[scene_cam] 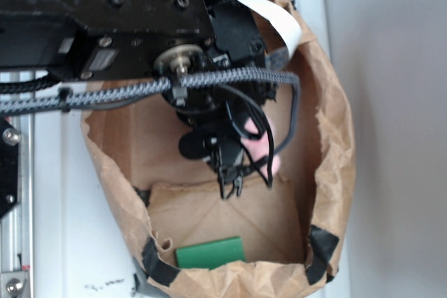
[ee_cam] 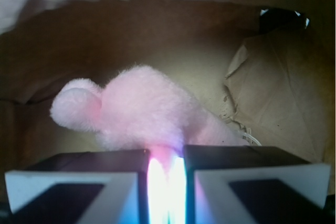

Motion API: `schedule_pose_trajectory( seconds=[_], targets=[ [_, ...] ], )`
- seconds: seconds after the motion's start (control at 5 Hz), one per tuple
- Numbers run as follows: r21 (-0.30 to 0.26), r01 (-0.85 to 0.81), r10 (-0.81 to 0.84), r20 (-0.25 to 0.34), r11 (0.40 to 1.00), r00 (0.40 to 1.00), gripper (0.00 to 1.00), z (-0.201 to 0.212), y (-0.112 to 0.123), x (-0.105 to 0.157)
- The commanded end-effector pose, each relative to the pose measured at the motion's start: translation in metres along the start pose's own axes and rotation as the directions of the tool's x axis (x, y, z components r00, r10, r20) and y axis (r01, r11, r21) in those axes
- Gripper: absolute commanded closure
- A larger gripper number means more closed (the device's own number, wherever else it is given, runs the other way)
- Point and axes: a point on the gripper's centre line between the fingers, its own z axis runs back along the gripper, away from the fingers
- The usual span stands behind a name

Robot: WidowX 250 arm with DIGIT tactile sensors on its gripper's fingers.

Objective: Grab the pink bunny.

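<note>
Seen from outside, the black arm is reached down into a brown paper bag [scene_cam: 335,172], whose rim is patched with black tape. A green block [scene_cam: 209,252] lies on the bag floor at about 6 o'clock. Toward 3 o'clock of the gripper [scene_cam: 234,172], a sliver of the pink bunny [scene_cam: 255,146] is seen.

In the wrist view the bunny [ee_cam: 142,114] fills the centre, just above the gripper [ee_cam: 165,174], and a strip of its fur is nipped in the narrow slot between the two nearly closed fingers [ee_cam: 94,166]. The toy is judged light, soft and easily squashed, not fragile. Fuzzy fabric may slide out of a thin pinch, so a hold across the thicker body is judged safer than one on an ear [ee_cam: 76,103].
</note>
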Motion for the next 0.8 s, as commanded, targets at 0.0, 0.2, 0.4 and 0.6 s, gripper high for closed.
schedule_pose_trajectory(
  seconds=[0.0, 0.2, 0.4, 0.6],
  targets=[
    [0.019, 0.136, -0.136, 0.057, 0.991, 0.989, 1.00, 0.056, -0.028, 0.013],
    [0.055, 0.142, -0.144, 0.023, 0.988, 0.989, 1.00, 0.065, -0.022, 0.013],
    [0.080, 0.144, -0.139, -0.065, 0.986, 0.988, 1.00, 0.066, -0.016, 0.014],
    [0.097, 0.153, -0.144, -0.098, 0.983, 0.985, 1.00, 0.075, -0.014, 0.012]
  ],
)
